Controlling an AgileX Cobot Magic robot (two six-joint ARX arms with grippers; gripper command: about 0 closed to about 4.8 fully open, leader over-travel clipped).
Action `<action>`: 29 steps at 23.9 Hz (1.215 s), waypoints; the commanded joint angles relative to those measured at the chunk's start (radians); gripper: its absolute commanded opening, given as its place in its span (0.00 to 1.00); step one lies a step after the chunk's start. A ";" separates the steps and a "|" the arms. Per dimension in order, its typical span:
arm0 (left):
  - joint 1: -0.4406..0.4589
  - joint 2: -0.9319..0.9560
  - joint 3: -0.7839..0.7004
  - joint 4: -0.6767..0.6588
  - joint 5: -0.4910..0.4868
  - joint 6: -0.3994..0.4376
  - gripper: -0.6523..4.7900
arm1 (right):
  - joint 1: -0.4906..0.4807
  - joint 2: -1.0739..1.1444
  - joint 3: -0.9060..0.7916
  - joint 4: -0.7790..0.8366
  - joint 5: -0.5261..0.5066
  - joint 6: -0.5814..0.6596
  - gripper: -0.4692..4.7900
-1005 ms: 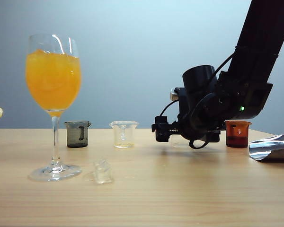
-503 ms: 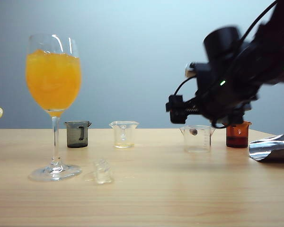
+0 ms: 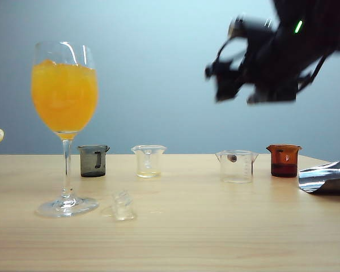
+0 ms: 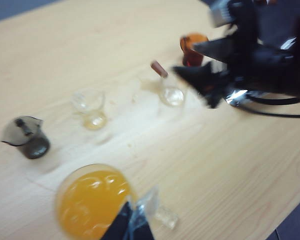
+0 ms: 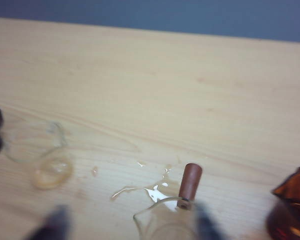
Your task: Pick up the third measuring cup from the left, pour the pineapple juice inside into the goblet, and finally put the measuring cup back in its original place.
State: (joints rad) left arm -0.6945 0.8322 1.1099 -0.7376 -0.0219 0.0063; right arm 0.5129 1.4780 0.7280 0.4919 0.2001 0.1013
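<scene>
I see the small squat clear plastic measuring cup [image 3: 236, 166] empty, standing alone on the pale wood-grain surface [image 3: 215, 226]. The tall clear stemmed goblet [image 3: 64, 127] is full of orange drink. The right pincer [image 3: 255, 88] hangs high above the cup, carrying nothing, too blurred to judge its gap. The left pincer [image 4: 132, 225] hovers by the goblet, shut, whether on anything unclear. I judge the task essentially done.

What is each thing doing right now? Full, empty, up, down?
goblet: upright, nearly full of orange drink.
third measuring cup: upright on table, looks empty.
grey cup: upright.
narrow clear cup: upright, little pale liquid.
red-brown cup: upright, dark liquid inside.
right tool: high over table, open, empty.
left tool: by goblet, closed, unclear if holding anything.
</scene>
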 commanded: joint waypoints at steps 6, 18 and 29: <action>-0.001 -0.266 -0.043 -0.032 -0.001 -0.007 0.11 | -0.013 -0.620 -0.068 -0.525 -0.108 -0.037 0.08; 0.002 -0.757 -0.565 0.323 0.036 -0.066 0.11 | -0.044 -1.442 -0.467 -0.703 -0.122 0.056 0.08; 0.000 -0.765 -1.020 0.730 0.067 -0.142 0.11 | -0.047 -1.476 -0.687 -0.678 -0.139 0.056 0.08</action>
State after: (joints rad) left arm -0.6952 0.0681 0.1108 -0.0528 0.0399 -0.1295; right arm 0.4641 0.0017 0.0437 -0.2016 0.0616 0.1570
